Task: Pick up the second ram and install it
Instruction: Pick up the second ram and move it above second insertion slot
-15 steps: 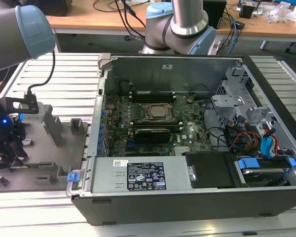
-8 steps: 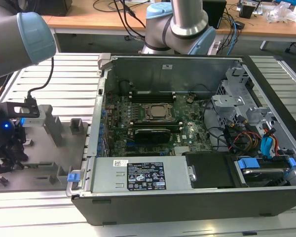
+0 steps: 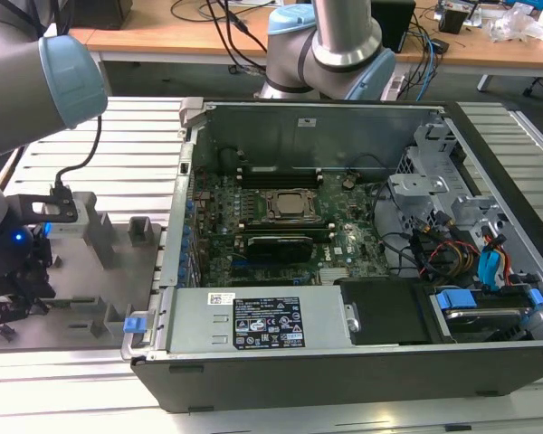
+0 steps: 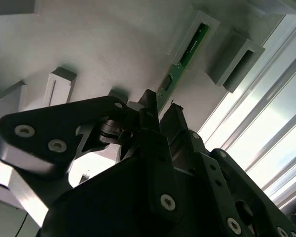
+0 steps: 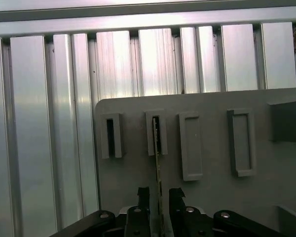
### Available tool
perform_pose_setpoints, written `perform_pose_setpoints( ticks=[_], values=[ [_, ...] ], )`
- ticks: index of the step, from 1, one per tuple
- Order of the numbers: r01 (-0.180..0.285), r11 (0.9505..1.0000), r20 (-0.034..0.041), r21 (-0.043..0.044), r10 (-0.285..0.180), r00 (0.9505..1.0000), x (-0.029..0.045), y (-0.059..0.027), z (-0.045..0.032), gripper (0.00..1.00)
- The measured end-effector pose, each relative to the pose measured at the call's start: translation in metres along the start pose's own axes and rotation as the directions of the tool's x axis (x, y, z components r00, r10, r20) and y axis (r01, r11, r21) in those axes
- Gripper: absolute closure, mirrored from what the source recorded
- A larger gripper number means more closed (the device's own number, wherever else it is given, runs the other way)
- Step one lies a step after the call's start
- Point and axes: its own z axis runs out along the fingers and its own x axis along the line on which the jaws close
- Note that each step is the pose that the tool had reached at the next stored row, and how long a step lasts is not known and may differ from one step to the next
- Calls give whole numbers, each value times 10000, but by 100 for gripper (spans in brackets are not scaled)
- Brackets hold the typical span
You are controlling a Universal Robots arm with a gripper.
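On the slatted metal table (image 3: 90, 127) an open computer case (image 3: 344, 371) is lying on its side, taking up most of the exterior view's right, with its green motherboard (image 3: 353, 244) facing up inside. Beside the case, at the exterior view's left, the arm (image 3: 36, 81) is reaching down over a flat grey tray (image 3: 72, 298) that is resting on the slats just next to the case wall. Several raised grey holders are standing up from the tray, and in the first wrist view they are forming a row near the tray's (image 5: 212, 197) edge. Down at the tray, the gripper (image 5: 159, 191) is hanging with its jaws narrowly parted, one finger (image 5: 143, 197) on each side of the ram (image 5: 157, 143), and a thin gap is showing on both sides, so nothing is being gripped. That ram is standing on edge in one holder of the row, with other holders on either side of it. From the second wrist view the gripper (image 4: 161, 101) is straddling the strip's near end, while the ram (image 4: 187, 49) is running on into its slot in the tray (image 4: 89, 44).
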Motion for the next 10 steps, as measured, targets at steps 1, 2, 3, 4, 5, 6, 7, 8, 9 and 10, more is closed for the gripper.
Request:
perform_pose_setpoints(
  ticks=[1,2,3,4,5,6,7,8,9,10],
  values=[
    [0,10000,0,0,0,10000,0,0,0,71],
    [0,10000,1,0,0,10000,0,0,0,78],
    [0,10000,1,0,0,10000,0,0,0,87],
    [0,10000,2,0,0,10000,0,0,0,87],
    [0,10000,2,1,0,10000,0,0,0,87],
    [0,10000,3,0,0,10000,0,0,0,87],
    [0,10000,3,0,0,10000,0,0,0,87],
    [0,10000,3,0,0,10000,0,0,0,87],
    [0,10000,3,0,0,10000,0,0,0,87],
    [0,10000,4,0,0,10000,0,0,0,87]
  ],
)
